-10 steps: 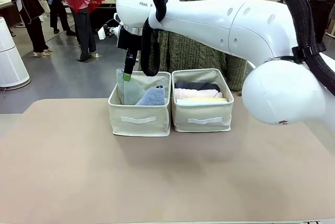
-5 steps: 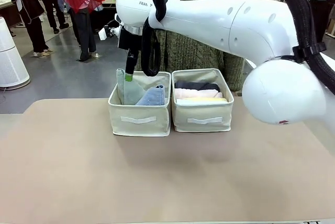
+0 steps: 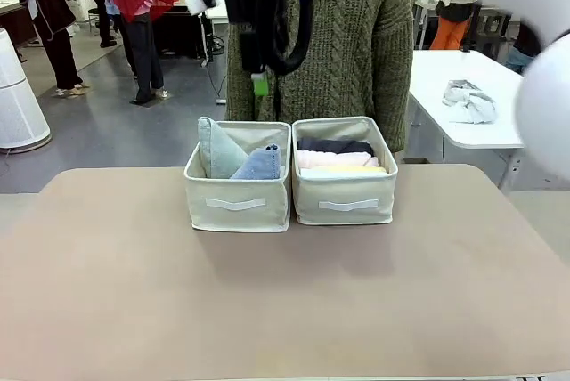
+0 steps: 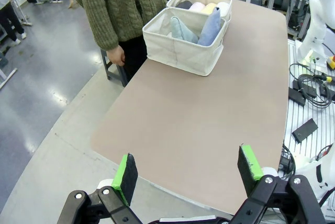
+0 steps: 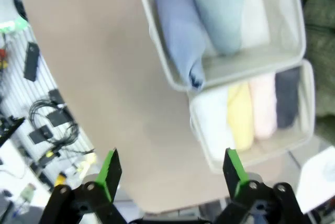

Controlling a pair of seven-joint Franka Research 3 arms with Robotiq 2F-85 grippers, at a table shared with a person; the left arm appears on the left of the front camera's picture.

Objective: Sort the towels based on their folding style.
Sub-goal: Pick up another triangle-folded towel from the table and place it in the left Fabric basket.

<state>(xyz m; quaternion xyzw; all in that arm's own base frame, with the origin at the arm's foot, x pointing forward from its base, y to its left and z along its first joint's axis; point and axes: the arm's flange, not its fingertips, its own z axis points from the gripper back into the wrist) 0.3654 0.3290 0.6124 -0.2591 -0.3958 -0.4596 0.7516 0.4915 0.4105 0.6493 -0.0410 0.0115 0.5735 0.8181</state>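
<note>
Two cream boxes stand side by side at the table's far middle. The left box (image 3: pixel 236 206) holds a pale grey-teal cone towel (image 3: pixel 216 149) and a periwinkle-blue cone towel (image 3: pixel 260 165). In the right box (image 3: pixel 346 206) lie dark grey (image 3: pixel 334 145), pink (image 3: pixel 337 158) and yellow (image 3: pixel 343 170) rolls; a white roll (image 5: pixel 214 122) lies beside the yellow one. My right gripper (image 3: pixel 260 83) hangs high above the left box, open and empty (image 5: pixel 172 169). My left gripper (image 4: pixel 187 167) is open and empty, far from the boxes (image 4: pixel 183 43), past the table's edge.
A person in a green knitted sweater (image 3: pixel 338 34) stands right behind the boxes, one hand (image 4: pixel 115 54) hanging at the table's edge. A white side table with a grey rag (image 3: pixel 468 101) is at the back right. Cables (image 4: pixel 311 90) lie beside the tan table (image 3: pixel 285 292).
My right arm has lifted up and away from the left box; its gripper now hangs well above it. The grey-teal cone stays in the box. The left arm has not moved.
</note>
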